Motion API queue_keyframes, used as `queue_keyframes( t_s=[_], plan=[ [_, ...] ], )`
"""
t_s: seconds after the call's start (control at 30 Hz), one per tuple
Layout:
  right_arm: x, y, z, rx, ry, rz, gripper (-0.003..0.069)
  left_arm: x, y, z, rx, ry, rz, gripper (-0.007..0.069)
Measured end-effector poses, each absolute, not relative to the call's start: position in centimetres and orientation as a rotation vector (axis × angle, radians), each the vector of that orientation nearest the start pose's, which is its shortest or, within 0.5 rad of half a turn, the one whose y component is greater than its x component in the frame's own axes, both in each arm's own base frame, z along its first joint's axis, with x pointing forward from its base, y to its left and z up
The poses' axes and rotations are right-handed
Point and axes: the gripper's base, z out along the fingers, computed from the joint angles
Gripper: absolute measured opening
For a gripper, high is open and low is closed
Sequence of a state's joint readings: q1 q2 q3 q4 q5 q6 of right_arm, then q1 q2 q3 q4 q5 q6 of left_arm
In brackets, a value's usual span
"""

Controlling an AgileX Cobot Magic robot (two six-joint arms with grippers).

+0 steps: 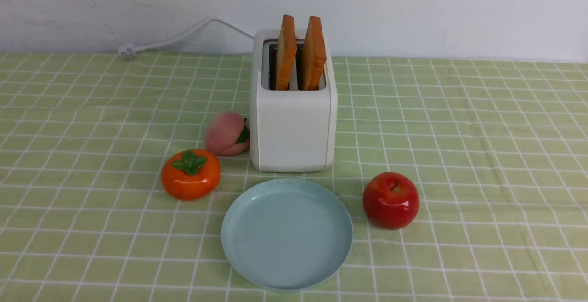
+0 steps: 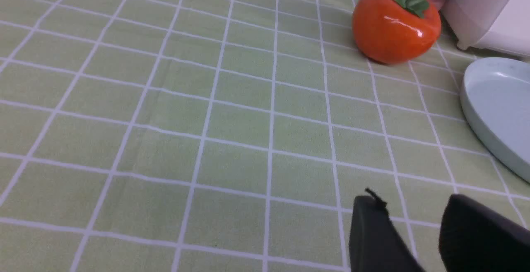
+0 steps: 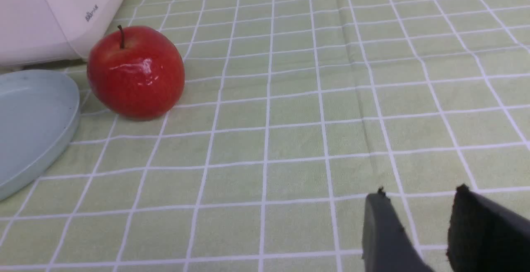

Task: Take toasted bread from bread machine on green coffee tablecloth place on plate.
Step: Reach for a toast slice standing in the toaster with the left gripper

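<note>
On the yellow-green checked tablecloth [image 1: 459, 132]: cream-white boxy toaster [image 1: 292, 127]; bare pale-blue round plate [image 1: 287, 235] just before it.
In its slots: two golden-tan square toast slices [image 1: 286, 54], upright.
My left claw [image 2: 412, 205], my right claw [image 3: 420, 195]: parted, empty.
Step, I judge: reach; next, pinch one top edge.

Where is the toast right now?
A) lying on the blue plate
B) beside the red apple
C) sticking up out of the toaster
C: both slices of toast stand upright in the slots of the toaster, and the plate holds nothing.
</note>
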State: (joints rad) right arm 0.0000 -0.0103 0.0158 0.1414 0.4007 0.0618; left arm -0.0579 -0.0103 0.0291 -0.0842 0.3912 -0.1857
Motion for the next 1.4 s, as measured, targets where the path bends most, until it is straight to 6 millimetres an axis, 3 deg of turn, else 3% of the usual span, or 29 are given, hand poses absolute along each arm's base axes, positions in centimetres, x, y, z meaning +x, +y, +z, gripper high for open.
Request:
queue_keyframes(
  t_s=[1.0,1.4],
  plan=[
    [5.2,0.5,17.3,0.144,1.885,0.183,0.0240,5.2,-0.6,16.9,-0.173,1.888,-0.249,0.0238],
    [5.2,0.5,17.3,0.144,1.885,0.183,0.0240,5.5,-0.5,18.3,-0.184,1.731,-0.275,0.0238]
  ],
)
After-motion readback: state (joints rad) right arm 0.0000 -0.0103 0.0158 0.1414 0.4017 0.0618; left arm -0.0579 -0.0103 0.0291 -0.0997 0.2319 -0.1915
